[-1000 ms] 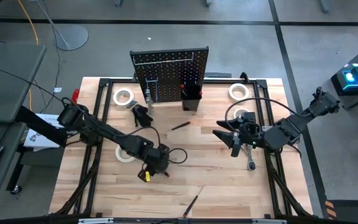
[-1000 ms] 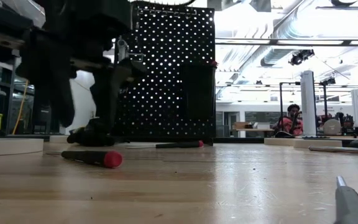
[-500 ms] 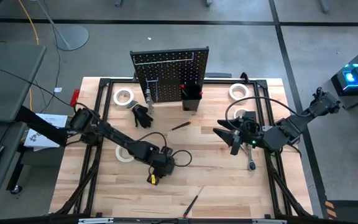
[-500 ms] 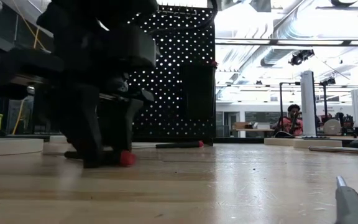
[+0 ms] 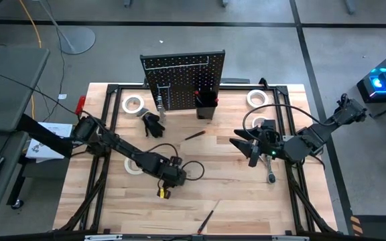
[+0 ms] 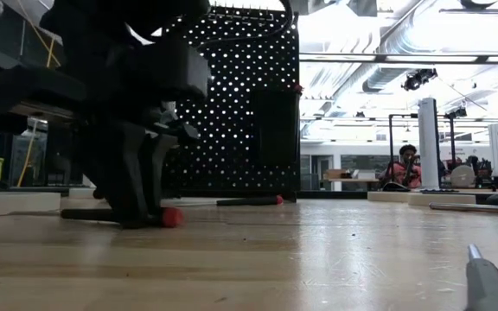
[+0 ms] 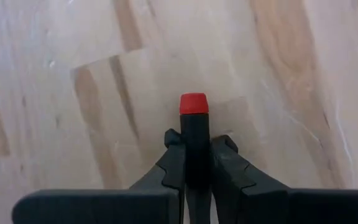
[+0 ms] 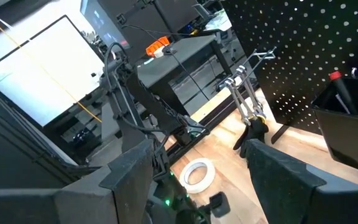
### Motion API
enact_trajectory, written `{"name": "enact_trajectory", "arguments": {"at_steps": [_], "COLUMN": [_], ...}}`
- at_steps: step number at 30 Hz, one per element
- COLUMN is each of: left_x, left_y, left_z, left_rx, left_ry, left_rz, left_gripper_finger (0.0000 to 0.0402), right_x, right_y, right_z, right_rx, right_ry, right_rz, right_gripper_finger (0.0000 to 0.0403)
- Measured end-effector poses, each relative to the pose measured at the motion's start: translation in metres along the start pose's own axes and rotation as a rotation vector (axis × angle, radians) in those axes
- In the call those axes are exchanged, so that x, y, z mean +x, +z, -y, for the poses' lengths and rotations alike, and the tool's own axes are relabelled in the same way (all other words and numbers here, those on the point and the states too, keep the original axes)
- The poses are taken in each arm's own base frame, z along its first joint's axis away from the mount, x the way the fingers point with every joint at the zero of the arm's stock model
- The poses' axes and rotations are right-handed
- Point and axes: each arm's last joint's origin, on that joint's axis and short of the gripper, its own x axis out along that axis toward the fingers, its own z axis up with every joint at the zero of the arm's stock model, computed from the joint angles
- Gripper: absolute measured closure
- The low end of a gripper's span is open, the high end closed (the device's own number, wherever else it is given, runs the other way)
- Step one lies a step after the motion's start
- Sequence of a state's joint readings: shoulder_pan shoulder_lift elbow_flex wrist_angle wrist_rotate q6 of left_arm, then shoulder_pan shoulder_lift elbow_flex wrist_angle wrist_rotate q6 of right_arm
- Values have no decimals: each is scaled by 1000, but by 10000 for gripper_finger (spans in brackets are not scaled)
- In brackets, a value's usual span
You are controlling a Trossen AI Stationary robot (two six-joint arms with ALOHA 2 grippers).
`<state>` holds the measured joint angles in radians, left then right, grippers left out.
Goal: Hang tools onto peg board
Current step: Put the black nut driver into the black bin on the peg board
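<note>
Left tool now pinching black screwdriver below its red cap; moments ago spread, tips apart. Screwdriver lies flat on worktop, well apart from peg board. Grasp looks made; lift and carry next. Right tool spread, idle above worktop.

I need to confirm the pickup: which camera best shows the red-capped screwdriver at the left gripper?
The left wrist view: the screwdriver sits clamped between the left gripper fingers. The low view shows it lying on the table, mostly behind the gripper. The high view hides it under the arm; the right wrist view misses it.
</note>
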<state>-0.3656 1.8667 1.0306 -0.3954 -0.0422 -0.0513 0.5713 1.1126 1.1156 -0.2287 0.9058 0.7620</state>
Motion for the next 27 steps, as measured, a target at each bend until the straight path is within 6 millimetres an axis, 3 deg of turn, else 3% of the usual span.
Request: {"name": "enact_trajectory", "arguments": {"at_steps": [3, 10, 14, 18, 21, 27], "left_x": [-22, -98, -154, -192, -203, -181], "left_y": [3, 24, 45, 60, 59, 47], "left_z": [-4, -23, -51, -89, -126, -190], "left_rx": [-32, -101, -206, -318, -429, -617], "left_ry": [36, 107, 263, 384, 464, 622], "left_rz": [45, 405, 827, 1252, 1460, 1515], "left_gripper_finger": [367, 367, 367, 367, 367, 367], "right_x": [0, -1, -2, -3, -4, -5], "right_y": [0, 1, 5, 10, 15, 21], "right_z": [0, -1, -1, -5, -8, -12], "right_rx": [-3, -16, -4, -12, -31, -83], "right_ry": [-1, 12, 21, 46, 71, 86], "right_rz": [1, 4, 15, 52, 91, 141], "right_gripper_finger": [158, 158, 158, 158, 158, 158]}}
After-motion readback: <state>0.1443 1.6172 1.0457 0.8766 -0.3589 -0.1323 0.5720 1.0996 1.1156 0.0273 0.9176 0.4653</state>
